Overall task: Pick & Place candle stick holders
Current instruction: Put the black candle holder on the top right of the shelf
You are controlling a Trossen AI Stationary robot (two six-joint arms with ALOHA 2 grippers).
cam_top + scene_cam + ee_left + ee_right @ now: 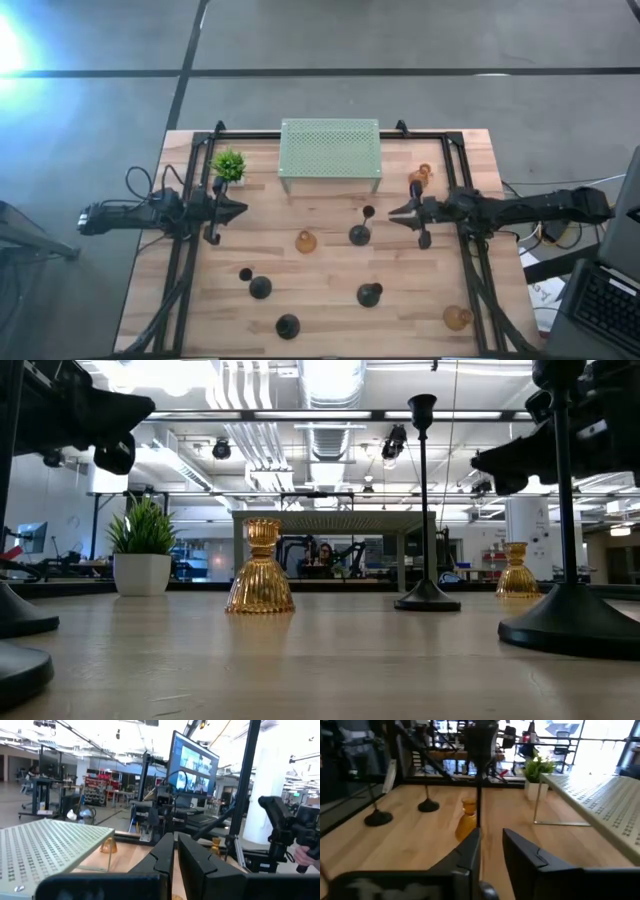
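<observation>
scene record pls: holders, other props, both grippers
black holders: four thin-stemmed black candle stick holders with round bases, tallest mid-table
amber holders: three squat amber glass holders, one central, one at the right rear, one at the front right
other: pale green perforated stand at rear, small green potted plant
left gripper: shut, empty, left side
right gripper: slightly parted, empty, right side

Pale wood planks, matt, form the counter [330, 300]. Glossy ribbed amber glass shows on the holder [259, 568] beside a perforated stand [331, 148].
</observation>
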